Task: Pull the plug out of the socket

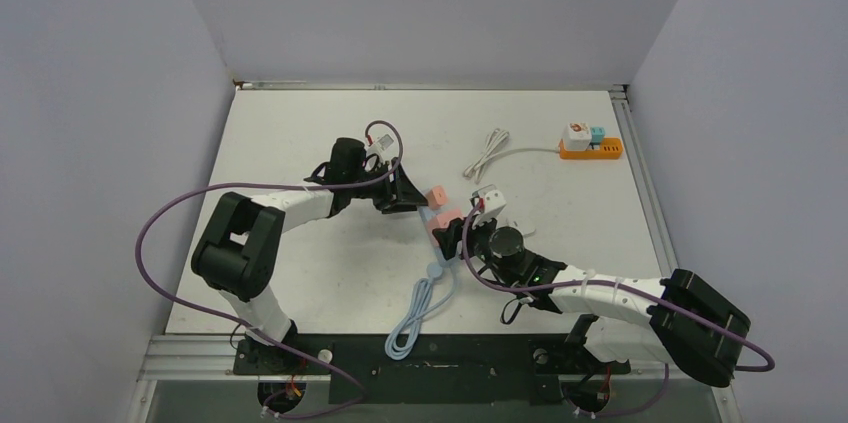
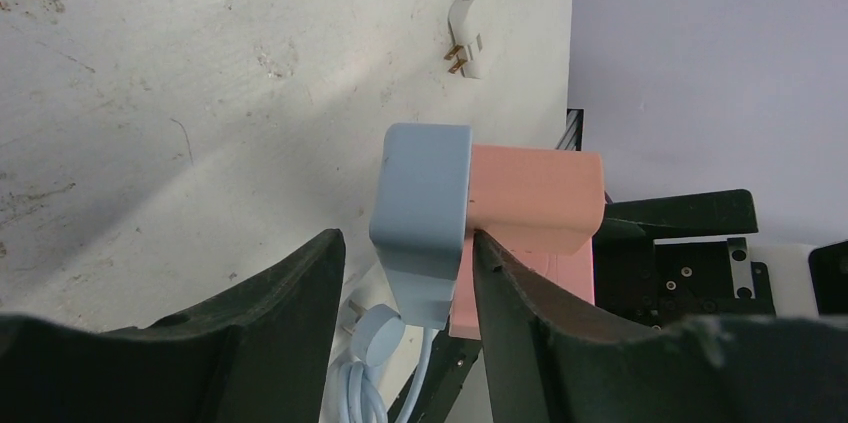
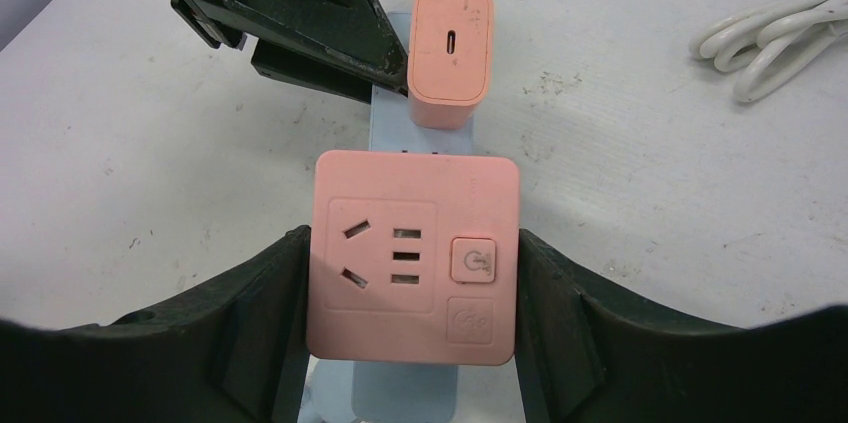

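Gripping one socket (image 3: 412,258), one pink plug (image 3: 450,51) attached

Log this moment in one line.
left gripper open around blue power strip | right gripper shut on socket | plug not yet pulled

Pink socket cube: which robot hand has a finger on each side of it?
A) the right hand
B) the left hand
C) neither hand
A: in its own wrist view, the right hand has a dark finger against each side of the pink socket cube.
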